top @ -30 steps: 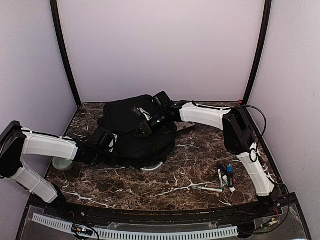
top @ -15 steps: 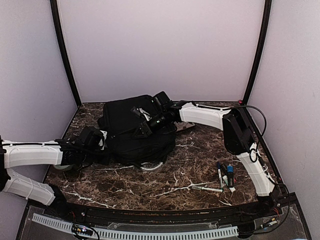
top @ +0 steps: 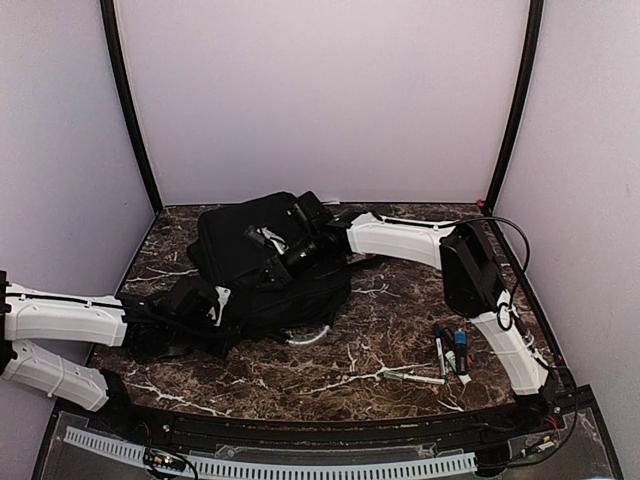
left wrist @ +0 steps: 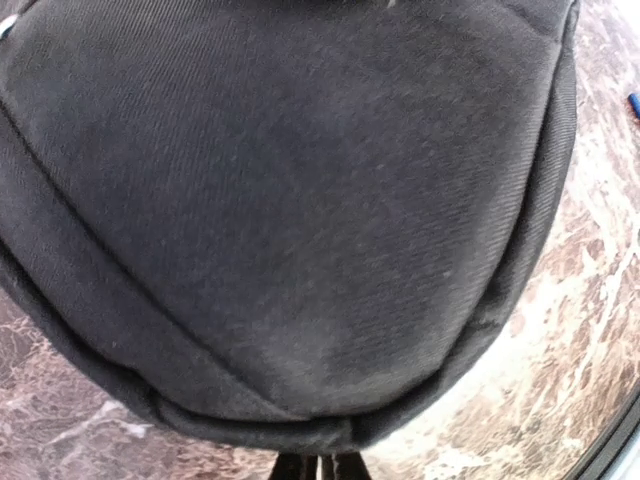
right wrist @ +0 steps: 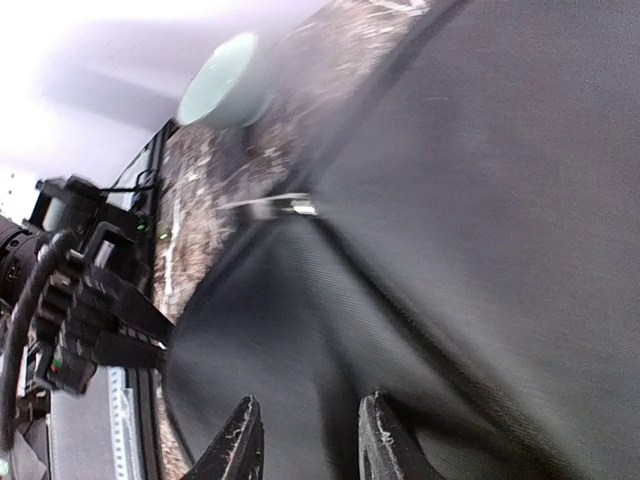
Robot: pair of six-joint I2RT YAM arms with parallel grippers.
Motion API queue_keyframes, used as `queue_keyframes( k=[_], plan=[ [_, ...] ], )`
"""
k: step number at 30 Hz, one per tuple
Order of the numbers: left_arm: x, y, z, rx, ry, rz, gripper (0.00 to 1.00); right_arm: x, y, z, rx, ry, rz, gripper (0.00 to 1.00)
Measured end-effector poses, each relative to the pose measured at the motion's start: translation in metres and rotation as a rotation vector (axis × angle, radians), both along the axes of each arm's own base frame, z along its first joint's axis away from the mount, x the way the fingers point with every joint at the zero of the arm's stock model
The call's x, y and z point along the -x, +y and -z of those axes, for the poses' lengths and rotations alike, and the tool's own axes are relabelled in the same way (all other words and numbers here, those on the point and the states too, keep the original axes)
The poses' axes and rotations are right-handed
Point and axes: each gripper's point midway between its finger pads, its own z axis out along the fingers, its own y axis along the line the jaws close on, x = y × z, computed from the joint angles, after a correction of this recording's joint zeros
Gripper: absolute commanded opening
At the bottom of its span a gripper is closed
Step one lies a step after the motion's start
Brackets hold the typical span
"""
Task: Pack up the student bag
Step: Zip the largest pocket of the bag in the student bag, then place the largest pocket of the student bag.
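Note:
The student bag (top: 262, 262) is a large black backpack lying at the back middle of the marble table, its grey-white handle (top: 308, 337) at the near edge. My left gripper (top: 212, 303) is at the bag's near left edge. In the left wrist view the bag (left wrist: 290, 200) fills the frame and my left gripper (left wrist: 320, 466) has its tips together at the bottom seam. My right gripper (top: 292, 256) rests on top of the bag. In the right wrist view the right gripper (right wrist: 310, 445) is open, its fingers (right wrist: 238, 440) standing apart over black fabric (right wrist: 480, 250).
Several markers (top: 450, 348) and a pen (top: 414, 378) lie on the table at the near right. A pale green round object (right wrist: 222, 80) sits beyond the bag in the right wrist view. Black frame posts stand at both back corners.
My left arm drew back to the left, then swung nearer. The bag has been pulled and stretched toward the near left and its far part has shifted slightly left, still lying flat. My right gripper shifted left with it.

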Motion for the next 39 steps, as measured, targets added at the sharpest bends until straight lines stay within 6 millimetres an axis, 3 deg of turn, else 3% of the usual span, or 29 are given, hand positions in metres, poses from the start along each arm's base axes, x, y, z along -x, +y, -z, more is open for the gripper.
queue_keyframes(
  k=[6, 9, 11, 21, 26, 30, 35, 39],
  plan=[
    [0.009, -0.008, 0.004, 0.033, -0.012, 0.004, 0.0, 0.032, 0.036, -0.003, -0.033, -0.009, -0.064, 0.33],
    [0.011, -0.011, 0.007, 0.042, -0.02, 0.0, 0.0, 0.039, 0.052, 0.019, -0.034, 0.02, -0.071, 0.34],
    [0.012, -0.016, 0.009, 0.046, -0.026, 0.008, 0.0, 0.04, 0.054, 0.03, -0.035, 0.051, -0.072, 0.34],
    [0.014, -0.082, 0.029, 0.059, -0.065, 0.144, 0.0, 0.039, 0.049, 0.026, -0.071, 0.136, -0.084, 0.34],
    [0.004, -0.123, 0.02, 0.106, -0.121, 0.198, 0.0, 0.035, 0.047, 0.026, -0.077, 0.138, -0.071, 0.34],
    [-0.002, -0.139, 0.019, 0.112, -0.146, 0.223, 0.01, 0.034, 0.041, 0.023, -0.08, 0.157, -0.076, 0.35],
    [0.003, -0.152, 0.013, 0.13, -0.165, 0.279, 0.32, 0.036, 0.03, 0.016, -0.065, 0.161, -0.076, 0.42],
    [0.024, -0.175, -0.008, 0.181, -0.158, 0.386, 0.38, 0.024, 0.005, 0.003, -0.037, 0.139, -0.037, 0.45]
  ],
)
